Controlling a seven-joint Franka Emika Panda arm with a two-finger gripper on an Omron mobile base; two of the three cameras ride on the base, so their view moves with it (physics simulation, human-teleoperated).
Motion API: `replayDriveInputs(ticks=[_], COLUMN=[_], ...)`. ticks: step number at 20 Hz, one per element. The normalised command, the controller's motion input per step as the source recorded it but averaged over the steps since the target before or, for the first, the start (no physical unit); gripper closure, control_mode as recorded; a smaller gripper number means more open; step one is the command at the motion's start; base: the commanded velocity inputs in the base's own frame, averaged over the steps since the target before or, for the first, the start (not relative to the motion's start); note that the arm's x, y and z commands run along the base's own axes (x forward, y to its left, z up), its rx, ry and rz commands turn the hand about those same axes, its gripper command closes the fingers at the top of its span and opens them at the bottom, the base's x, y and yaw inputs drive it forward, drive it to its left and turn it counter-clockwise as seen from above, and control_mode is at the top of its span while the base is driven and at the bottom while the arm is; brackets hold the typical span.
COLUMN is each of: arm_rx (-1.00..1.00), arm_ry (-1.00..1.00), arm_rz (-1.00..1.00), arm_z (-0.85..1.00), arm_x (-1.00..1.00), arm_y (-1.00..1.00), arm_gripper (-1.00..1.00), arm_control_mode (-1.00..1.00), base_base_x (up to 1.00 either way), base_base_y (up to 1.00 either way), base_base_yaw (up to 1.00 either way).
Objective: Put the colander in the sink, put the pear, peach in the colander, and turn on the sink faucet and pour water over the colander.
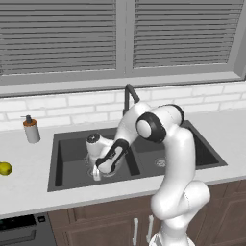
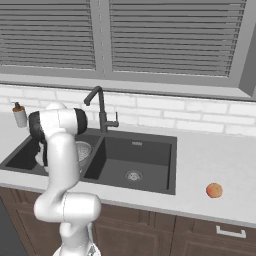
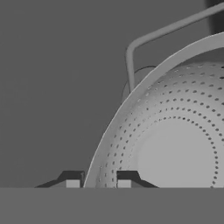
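Observation:
The silvery perforated colander (image 3: 175,144) sits low in the left basin of the dark grey sink (image 1: 72,153), over the round drain. My gripper (image 3: 98,181) is partly open around the colander's rim, with one fingertip on each side of it. In the left base view the hand (image 1: 96,172) covers most of the colander. From the right base view, part of the colander (image 2: 83,152) shows behind the arm. The yellow-green pear (image 1: 5,168) lies on the counter far left. The orange peach (image 2: 214,190) lies on the counter right of the sink (image 2: 140,155). No water runs from the dark gooseneck faucet (image 1: 129,96).
A soap pump bottle (image 1: 31,129) stands on the counter at the sink's back left corner. The faucet (image 2: 101,107) rises behind the divider between the basins. A brick backsplash and shuttered windows close off the back of the counter.

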Motion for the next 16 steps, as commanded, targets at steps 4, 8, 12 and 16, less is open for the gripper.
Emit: replayDriveInputs(ticks=[4,8,12,16], arm_rx=[0.0,0.0,0.0,0.0], arm_ry=[-0.01,0.0,-0.02,-0.02], arm_rz=[-0.07,-0.06,-0.04,-0.01], arm_z=[0.0,0.0,0.2,0.7], arm_x=[0.01,0.02,-0.03,-0.14], arm_y=[-0.05,-0.04,-0.08,-0.12], arm_gripper=[1.0,-1.0,-1.0,-1.0], arm_control_mode=[-1.0,-1.0,-1.0,-1.0], base_base_x=[0.0,0.0,0.0,0.0], base_base_y=[0.0,0.0,0.0,0.0], base_base_yaw=[0.0,0.0,0.0,0.0])
